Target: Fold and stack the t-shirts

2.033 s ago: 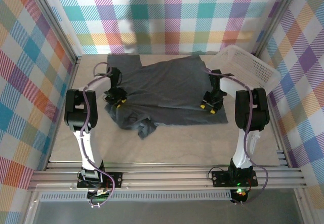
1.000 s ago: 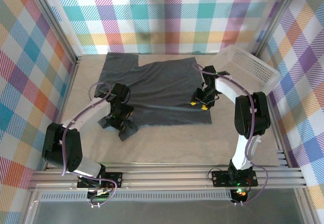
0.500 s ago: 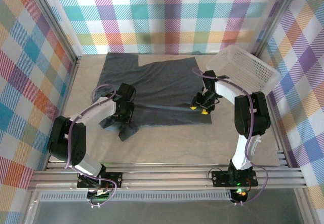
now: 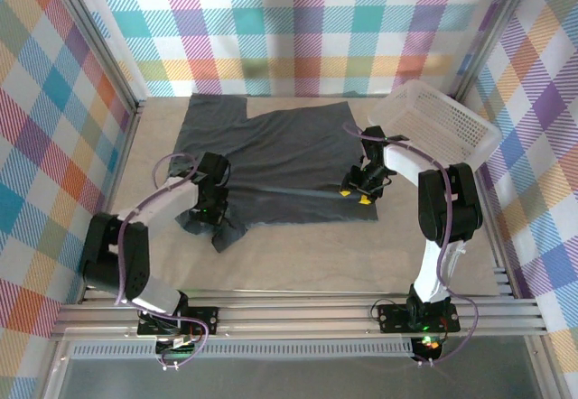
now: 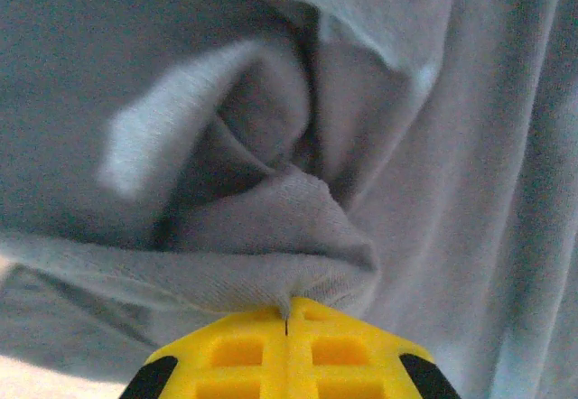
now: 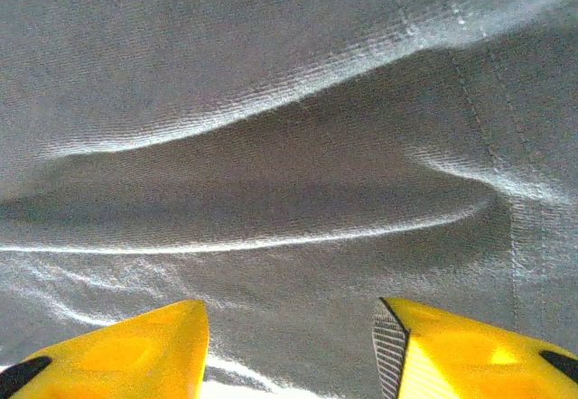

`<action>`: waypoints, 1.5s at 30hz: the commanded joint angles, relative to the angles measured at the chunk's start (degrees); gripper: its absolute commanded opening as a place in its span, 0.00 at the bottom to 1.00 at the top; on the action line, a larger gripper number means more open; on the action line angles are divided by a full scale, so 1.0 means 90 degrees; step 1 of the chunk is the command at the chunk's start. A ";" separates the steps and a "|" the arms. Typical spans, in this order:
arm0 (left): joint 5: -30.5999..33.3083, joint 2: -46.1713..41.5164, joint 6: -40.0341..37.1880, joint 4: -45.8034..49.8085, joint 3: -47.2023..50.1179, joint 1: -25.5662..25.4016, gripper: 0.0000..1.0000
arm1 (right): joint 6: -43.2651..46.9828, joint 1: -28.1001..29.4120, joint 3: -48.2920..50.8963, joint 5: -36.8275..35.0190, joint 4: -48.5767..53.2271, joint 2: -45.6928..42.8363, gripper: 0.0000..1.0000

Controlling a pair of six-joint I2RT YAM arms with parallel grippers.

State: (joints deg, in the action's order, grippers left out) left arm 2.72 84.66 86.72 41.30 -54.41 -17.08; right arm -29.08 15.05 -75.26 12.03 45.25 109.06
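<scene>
Nearest the arm bases, a strip of bare table (image 4: 298,255) is seen. Beyond it the dark grey t-shirt (image 4: 280,146) is spread over the middle and far part of the table, with its near edge doubled over into a band.

At the shirt's 8 o'clock corner the left gripper (image 4: 213,211) is set down. In the left wrist view its yellow fingers (image 5: 235,356) are pressed together with a bunched fold of cloth nipped at their tips, so a pinch on the t-shirt is judged to be made.

At the 4 o'clock corner the right gripper (image 4: 359,190) is placed. In the right wrist view its fingers (image 6: 117,345) are held wide apart over rippled cloth, and nothing is gripped.

Farther off, the flat body of the shirt is laid out toward 12 o'clock, with one sleeve reaching 11 o'clock. A white mesh basket (image 4: 447,119) is tilted at 2 o'clock, just beside the shirt.

Straightening of the shirt is judged to be in hand, and stacking is not begun. For the next move, the crumpled left corner would need to be drawn out toward the arm bases. Both corners could then be lifted evenly and carried toward 12 o'clock, with the crumpled left corner smoothed so that a straight crease is obtained.
</scene>
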 commanded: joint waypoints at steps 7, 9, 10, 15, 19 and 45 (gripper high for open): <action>0.1049 -0.2687 -0.1371 0.2798 0.0508 0.0707 0.00 | 0.0028 -0.0031 -0.0176 -0.0029 0.0140 0.0084 0.51; 0.1001 -0.3034 -0.1568 0.2806 0.0856 0.0934 0.00 | 0.0037 -0.0031 -0.0253 -0.0039 0.0192 0.0152 0.51; 0.0973 -0.3196 -0.1620 0.2776 0.1042 0.0995 0.00 | 0.0046 -0.0031 -0.0283 -0.0048 0.0215 0.0187 0.51; 0.1089 -0.3535 -0.1639 0.3140 0.1635 0.1059 0.00 | 0.0067 -0.0031 -0.0369 -0.0154 0.0342 0.0309 0.51; 0.1564 -0.3459 -0.1955 0.3108 0.1854 0.1068 0.31 | 0.0086 -0.0023 -0.0292 -0.0087 0.0296 0.0259 0.51; 0.0753 -0.0482 -0.5527 0.1079 0.1126 -0.2219 0.47 | 0.0156 0.0086 0.0027 0.0291 0.0389 -0.0271 0.50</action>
State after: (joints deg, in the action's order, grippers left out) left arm 7.14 78.13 39.68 54.26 -45.34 -36.51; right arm -27.81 15.49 -75.42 13.19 46.68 109.21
